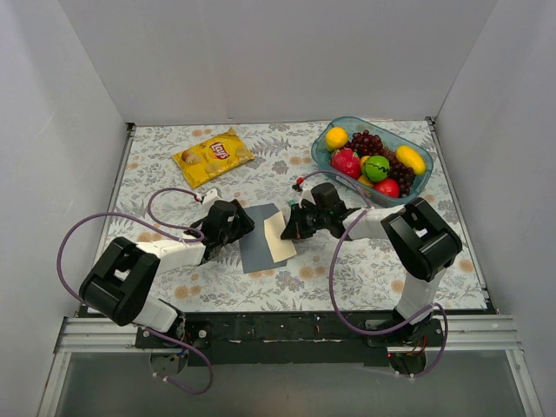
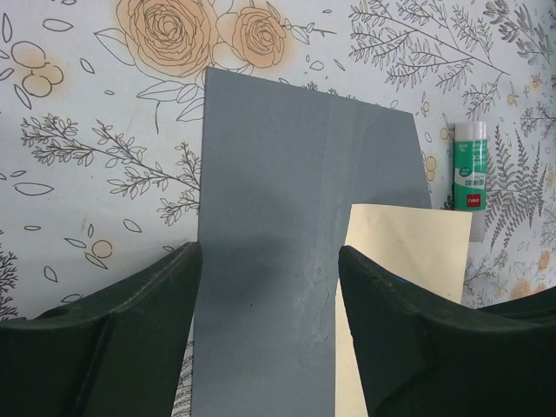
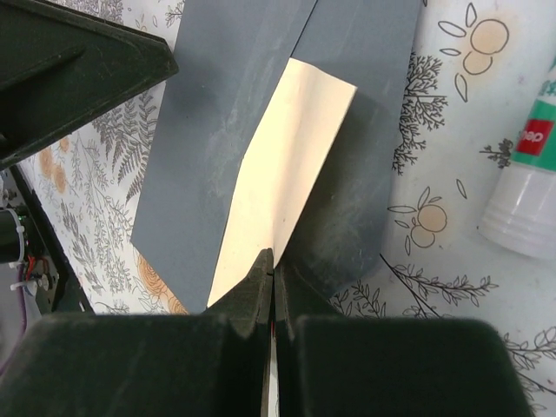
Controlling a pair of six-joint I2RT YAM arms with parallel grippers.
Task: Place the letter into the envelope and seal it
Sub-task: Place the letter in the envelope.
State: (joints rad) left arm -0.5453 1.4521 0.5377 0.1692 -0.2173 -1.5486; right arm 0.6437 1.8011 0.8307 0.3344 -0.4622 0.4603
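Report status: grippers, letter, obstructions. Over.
Left gripper open over envelope. Right gripper shut on letter, partly inside envelope. Glue stick beside envelope, not blocking.

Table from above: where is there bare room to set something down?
Bare cloth lies at the back between the crisp bag and the fruit bowl, and along the near edge below the envelope. The middle is crowded: envelope, letter, glue stick, left arm and right arm meet there.

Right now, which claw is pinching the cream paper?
The right gripper, shut on the letter; the left gripper stands open over the envelope.
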